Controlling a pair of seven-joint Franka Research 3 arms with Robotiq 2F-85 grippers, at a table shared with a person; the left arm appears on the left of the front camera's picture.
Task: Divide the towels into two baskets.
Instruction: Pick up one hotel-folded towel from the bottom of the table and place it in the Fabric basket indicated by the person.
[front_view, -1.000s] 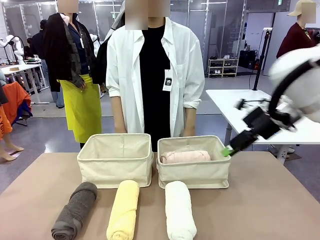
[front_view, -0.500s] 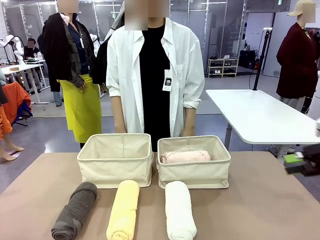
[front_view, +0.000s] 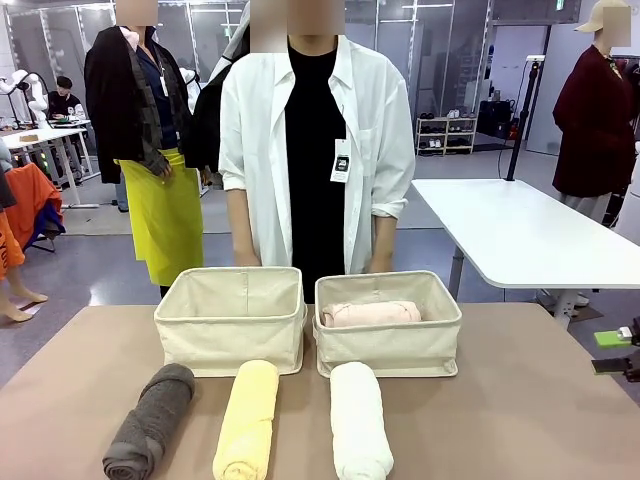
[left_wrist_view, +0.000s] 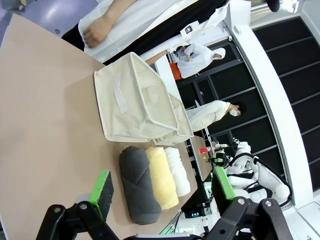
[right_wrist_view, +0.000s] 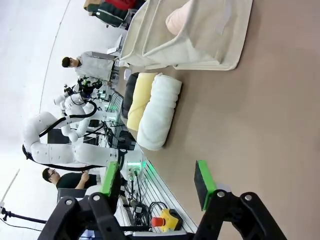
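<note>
Front view: pink towel (front_view: 371, 313) lies in right basket (front_view: 388, 350); left pincer (left_wrist_view: 162, 190) and right pincer (right_wrist_view: 157, 181) spread.

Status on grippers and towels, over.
Left gripper, right gripper open, empty. Pink towel in right basket; grey towel, yellow towel, white towel on table. Person at far side.

The table (front_view: 530, 420) I work at is a plain matte brown top. Past its far edge the floor (front_view: 430, 250) runs grey and smooth. On my right stands a long white table (front_view: 520, 235) and behind it a low shelf rack (front_view: 445, 133) set against glass-panelled walls (front_view: 450, 50). The light is bright and even.
</note>
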